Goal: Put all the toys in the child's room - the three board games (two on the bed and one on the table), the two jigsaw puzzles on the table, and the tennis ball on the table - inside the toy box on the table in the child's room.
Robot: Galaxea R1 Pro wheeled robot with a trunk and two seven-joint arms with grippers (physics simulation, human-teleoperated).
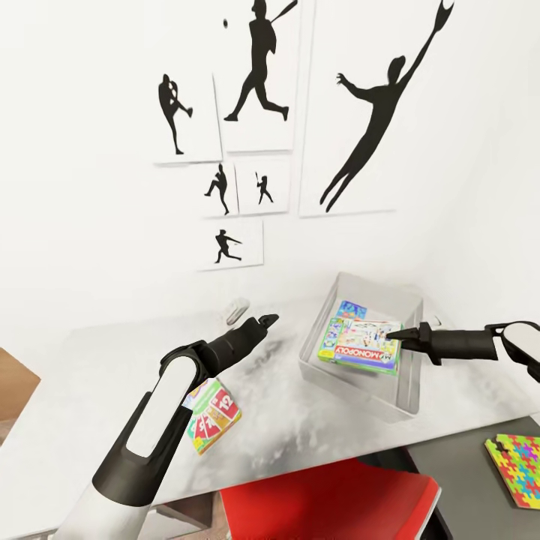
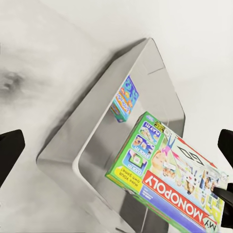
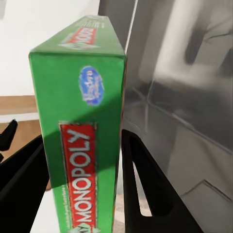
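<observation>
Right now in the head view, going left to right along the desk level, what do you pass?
SKIP-BO box → left pincer → toy box, with the MONOPOLY box in it → right pincer → jigsaw puzzle on the lower dark desk.

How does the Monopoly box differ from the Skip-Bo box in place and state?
The Monopoly box is over the toy box, while the Skip-Bo box is outside it on the table, beside the left arm. The right gripper is shut on the Monopoly box; nothing holds the Skip-Bo box. The Monopoly box has a green edge and a red band; the Skip-Bo box shows red and green cards. Both are flat printed boxes.
</observation>
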